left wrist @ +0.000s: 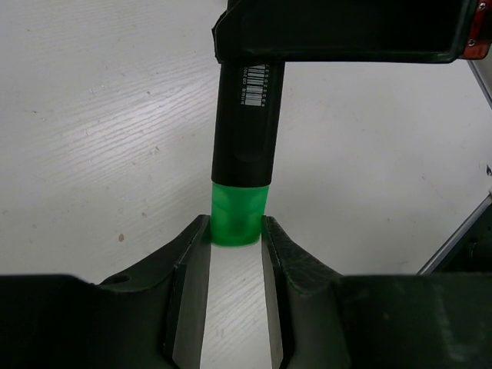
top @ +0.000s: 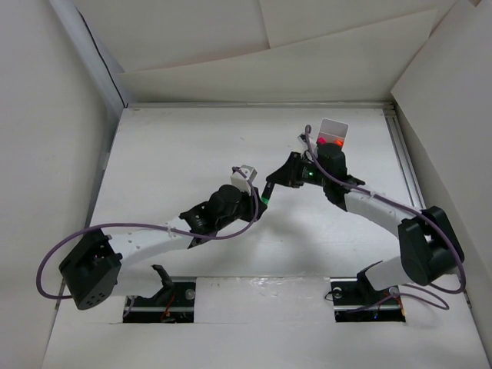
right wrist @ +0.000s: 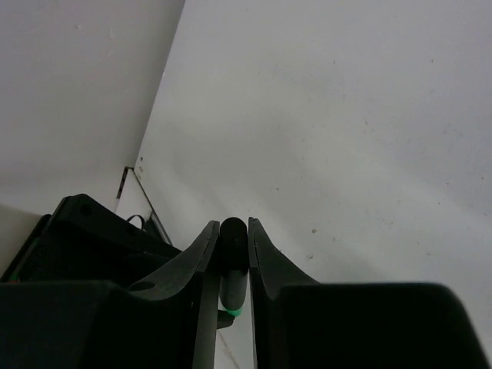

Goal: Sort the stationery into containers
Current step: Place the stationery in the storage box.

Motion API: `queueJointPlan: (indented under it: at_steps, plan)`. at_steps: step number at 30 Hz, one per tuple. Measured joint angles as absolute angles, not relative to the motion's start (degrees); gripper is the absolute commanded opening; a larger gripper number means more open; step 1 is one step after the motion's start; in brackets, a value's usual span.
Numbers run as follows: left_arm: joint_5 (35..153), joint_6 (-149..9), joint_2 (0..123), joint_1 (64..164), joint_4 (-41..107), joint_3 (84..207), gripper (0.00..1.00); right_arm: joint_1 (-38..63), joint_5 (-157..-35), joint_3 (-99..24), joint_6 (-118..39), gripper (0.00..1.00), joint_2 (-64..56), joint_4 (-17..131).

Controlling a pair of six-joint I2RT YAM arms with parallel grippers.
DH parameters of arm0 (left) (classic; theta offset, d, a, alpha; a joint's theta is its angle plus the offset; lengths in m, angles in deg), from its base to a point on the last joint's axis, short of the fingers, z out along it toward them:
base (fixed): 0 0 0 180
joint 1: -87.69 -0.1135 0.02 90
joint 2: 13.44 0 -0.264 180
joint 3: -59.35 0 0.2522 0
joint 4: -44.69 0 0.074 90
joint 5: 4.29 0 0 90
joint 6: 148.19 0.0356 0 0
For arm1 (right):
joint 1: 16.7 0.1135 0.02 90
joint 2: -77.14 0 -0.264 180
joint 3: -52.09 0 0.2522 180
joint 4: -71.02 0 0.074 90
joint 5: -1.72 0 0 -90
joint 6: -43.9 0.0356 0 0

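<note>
You're mid-handover: left gripper (left wrist: 237,231) pinches the green marker (left wrist: 246,131) by its cap, right gripper (right wrist: 233,231) clamps the barrel. Not yet in the organiser (top: 334,129) by the worktop's far edge.

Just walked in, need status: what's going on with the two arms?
Both arms are on one marker, held between them. The left arm has its jaws shut on the green end; the right arm has its jaws closed on the black body. It looks like a handover, though I can't tell which way. The organiser sits just beyond the right wrist.
</note>
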State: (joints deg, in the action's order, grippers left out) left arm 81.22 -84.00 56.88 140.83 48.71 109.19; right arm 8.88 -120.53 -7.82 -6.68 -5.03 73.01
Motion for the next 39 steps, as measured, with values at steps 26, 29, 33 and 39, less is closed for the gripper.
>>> queueJointPlan:
  at_steps: [26,29,33,39]
  plan:
    - [72.39,-82.36,51.25,138.54,51.53,107.77,0.86,-0.21,-79.70,-12.02,-11.43,0.00,3.97,63.61]
    - [72.06,-82.38,51.31,138.47,51.29,107.18,0.85,-1.87,-71.96,-13.00,-11.82,0.00,3.58,63.06]
    - [71.84,-82.38,51.18,138.47,51.27,107.16,0.85,-2.77,-63.13,-15.19,-12.02,0.00,0.76,62.62]
    - [69.70,-82.90,47.07,138.47,50.94,105.89,1.00,-2.77,-56.07,-18.18,-11.78,0.00,-5.29,62.21]
